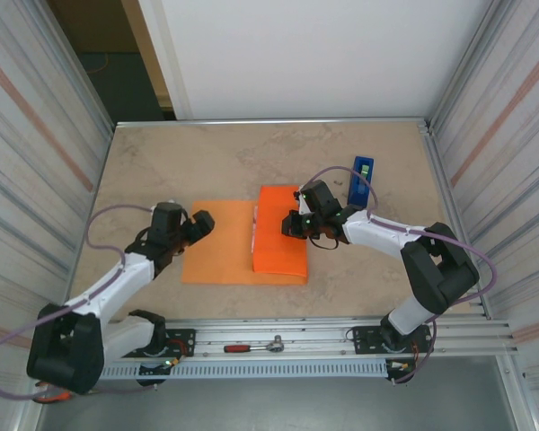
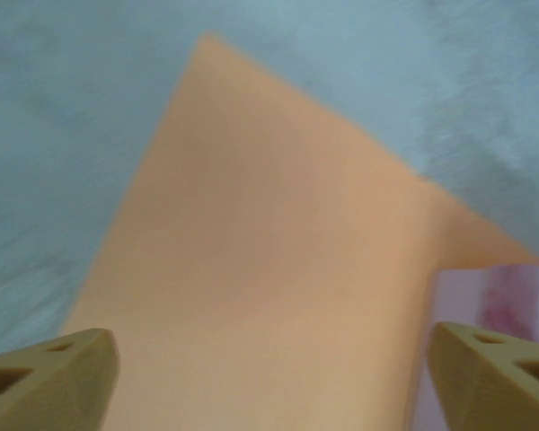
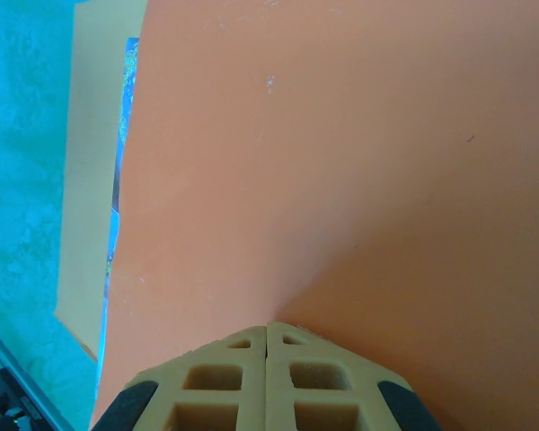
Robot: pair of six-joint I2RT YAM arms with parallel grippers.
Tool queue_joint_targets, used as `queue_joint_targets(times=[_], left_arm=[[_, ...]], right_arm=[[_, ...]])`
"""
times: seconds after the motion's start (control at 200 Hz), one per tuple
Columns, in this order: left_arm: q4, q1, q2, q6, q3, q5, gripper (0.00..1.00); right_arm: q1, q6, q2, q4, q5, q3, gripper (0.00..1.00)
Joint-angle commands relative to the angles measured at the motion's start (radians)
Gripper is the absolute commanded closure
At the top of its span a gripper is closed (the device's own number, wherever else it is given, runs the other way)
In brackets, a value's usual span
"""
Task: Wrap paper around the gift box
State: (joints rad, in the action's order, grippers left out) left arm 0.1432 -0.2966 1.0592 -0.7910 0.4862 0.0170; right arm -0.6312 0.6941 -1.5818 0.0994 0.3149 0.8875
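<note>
The paper (image 1: pixel 278 250) is covering the box (image 1: pixel 254 237), leaving just its left edge showing. The right gripper (image 1: pixel 293 224), pressed together, is resting on the paper over the box; the left gripper (image 1: pixel 200 224), spread wide, is hovering left of it.

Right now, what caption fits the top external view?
Shut right gripper on paper folded over gift box; open left gripper at left edge.
</note>
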Motion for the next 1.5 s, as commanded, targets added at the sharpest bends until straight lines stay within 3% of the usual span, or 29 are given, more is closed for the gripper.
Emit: queue_joint_targets(times=[0.0,0.341,0.691,0.867,1.037,1.498], left_arm=[[0.204,-0.008,-0.056,-0.127,-0.085,0.073,0.01],[0.16,-0.058,-0.077,-0.144,-0.173,0.05,0.03],[0.126,-0.312,0.007,-0.241,-0.166,0.195,0.09],[0.014,-0.341,0.023,-0.153,-0.173,0.235,0.08],[-0.156,-0.346,-0.028,-0.07,-0.215,0.224,0.18],[-0.133,-0.418,-0.053,-0.127,-0.226,0.261,0.16]], right_arm=[[-0.016,-0.028,-0.009,0.083,-0.023,-0.042,1.0],[-0.015,-0.03,-0.013,0.087,-0.02,-0.038,1.0],[-0.016,-0.03,-0.01,0.089,-0.022,-0.037,1.0],[-0.014,-0.03,-0.014,0.086,-0.018,-0.036,1.0],[-0.014,-0.028,-0.018,0.082,-0.018,-0.036,1.0],[-0.012,-0.024,-0.03,0.074,-0.014,-0.038,1.0]])
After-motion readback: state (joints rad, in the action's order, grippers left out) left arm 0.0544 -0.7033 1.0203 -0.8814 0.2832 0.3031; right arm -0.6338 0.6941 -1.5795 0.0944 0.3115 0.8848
